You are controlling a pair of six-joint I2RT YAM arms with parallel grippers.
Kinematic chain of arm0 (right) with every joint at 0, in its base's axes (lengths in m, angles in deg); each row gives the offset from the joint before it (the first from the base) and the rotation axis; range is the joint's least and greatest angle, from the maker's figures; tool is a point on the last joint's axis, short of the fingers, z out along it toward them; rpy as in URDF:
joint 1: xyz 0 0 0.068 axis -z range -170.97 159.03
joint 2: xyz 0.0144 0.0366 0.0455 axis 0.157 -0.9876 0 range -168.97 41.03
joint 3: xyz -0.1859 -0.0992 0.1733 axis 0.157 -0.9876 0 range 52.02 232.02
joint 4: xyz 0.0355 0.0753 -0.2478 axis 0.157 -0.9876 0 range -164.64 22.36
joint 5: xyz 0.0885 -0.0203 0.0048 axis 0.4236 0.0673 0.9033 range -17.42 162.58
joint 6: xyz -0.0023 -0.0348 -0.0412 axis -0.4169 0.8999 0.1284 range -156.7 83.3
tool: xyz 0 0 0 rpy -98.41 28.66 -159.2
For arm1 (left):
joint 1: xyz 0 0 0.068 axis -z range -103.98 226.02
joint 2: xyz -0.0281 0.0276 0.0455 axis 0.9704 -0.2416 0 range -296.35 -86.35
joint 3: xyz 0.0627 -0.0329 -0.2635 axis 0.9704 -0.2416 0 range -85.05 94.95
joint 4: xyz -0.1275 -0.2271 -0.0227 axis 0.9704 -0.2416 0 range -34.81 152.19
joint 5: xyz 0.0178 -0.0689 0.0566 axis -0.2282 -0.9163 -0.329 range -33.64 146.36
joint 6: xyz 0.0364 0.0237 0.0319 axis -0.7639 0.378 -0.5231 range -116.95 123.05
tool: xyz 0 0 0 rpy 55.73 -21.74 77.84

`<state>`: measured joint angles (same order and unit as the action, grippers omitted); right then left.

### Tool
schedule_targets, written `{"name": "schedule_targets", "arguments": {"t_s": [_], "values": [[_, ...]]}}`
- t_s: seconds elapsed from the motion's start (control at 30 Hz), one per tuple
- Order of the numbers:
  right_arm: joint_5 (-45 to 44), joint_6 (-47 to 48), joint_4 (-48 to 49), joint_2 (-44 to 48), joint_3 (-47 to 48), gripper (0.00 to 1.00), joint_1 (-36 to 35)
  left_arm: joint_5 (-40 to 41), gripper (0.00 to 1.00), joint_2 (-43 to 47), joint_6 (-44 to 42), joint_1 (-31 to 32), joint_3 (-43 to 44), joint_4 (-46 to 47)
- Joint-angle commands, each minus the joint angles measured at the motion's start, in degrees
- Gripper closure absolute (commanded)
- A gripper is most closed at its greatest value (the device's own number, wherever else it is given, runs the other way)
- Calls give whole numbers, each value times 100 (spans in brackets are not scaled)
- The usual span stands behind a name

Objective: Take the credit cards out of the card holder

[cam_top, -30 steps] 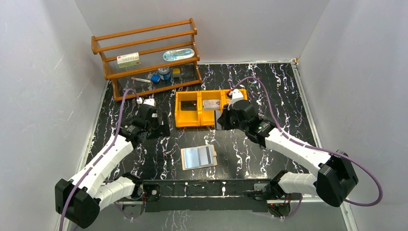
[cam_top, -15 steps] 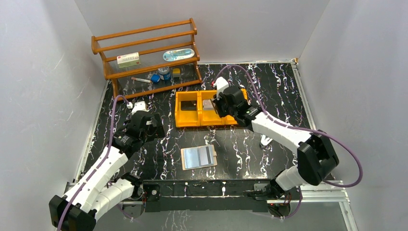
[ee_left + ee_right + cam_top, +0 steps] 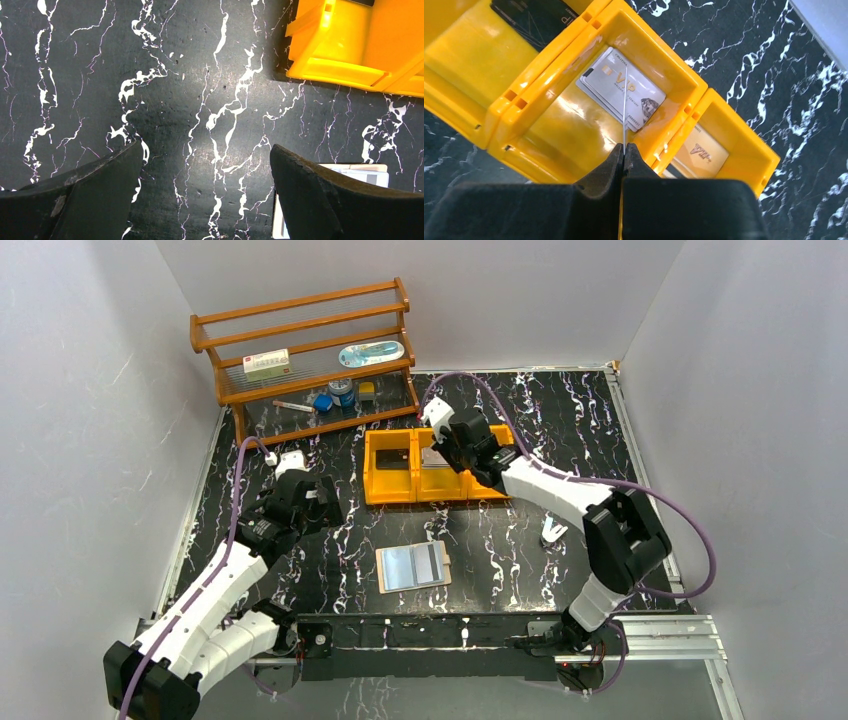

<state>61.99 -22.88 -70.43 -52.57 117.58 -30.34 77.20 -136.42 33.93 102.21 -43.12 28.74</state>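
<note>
The card holder [image 3: 413, 567] lies open and flat on the black marbled table, pale blue panels up; its corner [image 3: 371, 173] shows beside my left gripper's right finger. My left gripper [image 3: 318, 502] [image 3: 205, 165] hangs open over bare table to the holder's left, nothing between its fingers. My right gripper [image 3: 447, 446] [image 3: 624, 148] is shut on a thin credit card [image 3: 624, 110], seen edge-on, above the middle compartment of the yellow bin [image 3: 664, 52]. A silvery card [image 3: 606, 87] lies in that compartment, a tan card [image 3: 701, 150] in the one to its right, a dark card [image 3: 536, 17] in the one to its left.
The yellow bin [image 3: 385, 487] [image 3: 350, 65] sits mid-table behind the holder. A wooden rack [image 3: 300, 360] with small items stands at the back left. A small white clip-like object [image 3: 551, 531] lies right of the holder. Grey walls enclose the table.
My right gripper has turned and moved back from the bin's front edge to over the middle compartment, still shut on the card. The left arm drew back slightly to the left.
</note>
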Motion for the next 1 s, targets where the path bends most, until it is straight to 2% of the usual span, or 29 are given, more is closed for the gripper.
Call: {"name": "schedule_targets", "arguments": {"t_s": [0.0, 0.17, 0.37, 0.5, 0.6, 0.77, 0.83, 0.9, 0.97], "values": [[-76, 953, 266, -312, 477, 100, 6, 107, 2, -6, -45, -31, 66, -67], [236, 1975, 270, -765, 744, 100, -19, 112, 2, -42, -65, -28, 76, -70], [-173, 3010, 301, -1525, 1126, 100, -70, 155, 2, -23, -73, -31, 61, -70], [-563, 3438, 758, -1889, 1064, 100, -134, 183, 2, -30, -73, -27, 59, -71], [-790, 3602, 613, -2047, 1100, 97, -282, 201, 2, -74, -85, -27, 63, -70], [-597, 3481, 549, -2048, 971, 85, -379, 171, 2, -161, -107, -27, 93, -66], [-590, 3409, 492, -2041, 1007, 76, -383, 162, 2, -187, -116, -27, 90, -68], [-607, 3358, 459, -2037, 1027, 63, -382, 149, 2, -189, -117, -27, 92, -68], [-675, 3328, 455, -2031, 1033, 58, -383, 140, 2, -194, -121, -27, 88, -72]]}}
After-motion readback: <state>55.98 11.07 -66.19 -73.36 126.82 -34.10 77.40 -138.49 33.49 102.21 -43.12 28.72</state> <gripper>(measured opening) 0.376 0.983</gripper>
